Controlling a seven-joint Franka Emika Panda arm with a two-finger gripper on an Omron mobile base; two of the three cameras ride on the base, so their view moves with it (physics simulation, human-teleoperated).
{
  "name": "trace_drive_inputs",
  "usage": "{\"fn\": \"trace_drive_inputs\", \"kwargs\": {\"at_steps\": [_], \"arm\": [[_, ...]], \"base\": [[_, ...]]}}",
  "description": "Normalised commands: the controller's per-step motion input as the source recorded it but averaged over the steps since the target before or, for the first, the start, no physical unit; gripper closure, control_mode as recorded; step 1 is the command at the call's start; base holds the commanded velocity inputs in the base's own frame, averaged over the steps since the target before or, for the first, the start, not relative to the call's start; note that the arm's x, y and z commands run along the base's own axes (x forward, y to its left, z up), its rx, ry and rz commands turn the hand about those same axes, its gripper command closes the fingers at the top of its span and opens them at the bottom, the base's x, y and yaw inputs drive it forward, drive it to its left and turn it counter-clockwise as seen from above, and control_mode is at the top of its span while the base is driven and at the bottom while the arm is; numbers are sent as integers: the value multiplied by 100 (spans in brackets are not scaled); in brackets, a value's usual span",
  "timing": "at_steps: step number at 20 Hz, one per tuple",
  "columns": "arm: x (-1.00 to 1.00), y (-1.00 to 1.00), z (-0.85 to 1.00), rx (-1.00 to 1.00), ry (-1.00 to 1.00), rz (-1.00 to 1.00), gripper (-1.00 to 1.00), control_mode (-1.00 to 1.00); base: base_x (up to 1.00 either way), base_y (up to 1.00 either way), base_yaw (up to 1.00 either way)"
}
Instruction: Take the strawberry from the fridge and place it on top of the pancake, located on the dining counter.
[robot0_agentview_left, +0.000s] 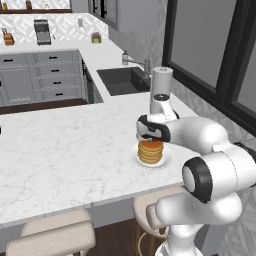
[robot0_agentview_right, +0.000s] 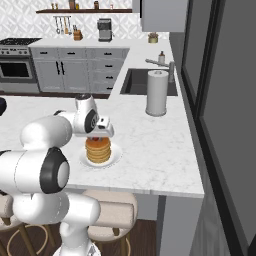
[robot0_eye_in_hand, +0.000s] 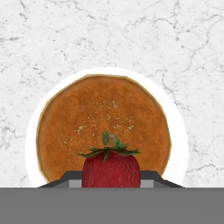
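Red strawberry (robot0_eye_in_hand: 111, 168) gripped above pancake (robot0_eye_in_hand: 103, 127), unlabelled

We see the arm folded forward from its base, elbow high, forearm reaching level over the near edge of the dining counter (robot0_agentview_left: 60, 150), wrist bent so the hand points straight down. The gripper (robot0_eye_in_hand: 111, 177) hangs directly above the pancake (robot0_eye_in_hand: 103, 127), its fingers (robot0_eye_in_hand: 65, 178) closed on the strawberry (robot0_eye_in_hand: 111, 168), leaf cap side-on to the hand camera.
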Motion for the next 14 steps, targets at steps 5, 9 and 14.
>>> {"fn": "trace_drive_inputs", "kwargs": {"at_steps": [5,9,14], "arm": [[5,5,-4,0,0,0,100,-100],[6,12,-17,0,0,0,100,-100],[0,0,-8,0,0,0,-100,-100]], "base": [[0,0,0],[0,0,0],[0,0,0]]}}
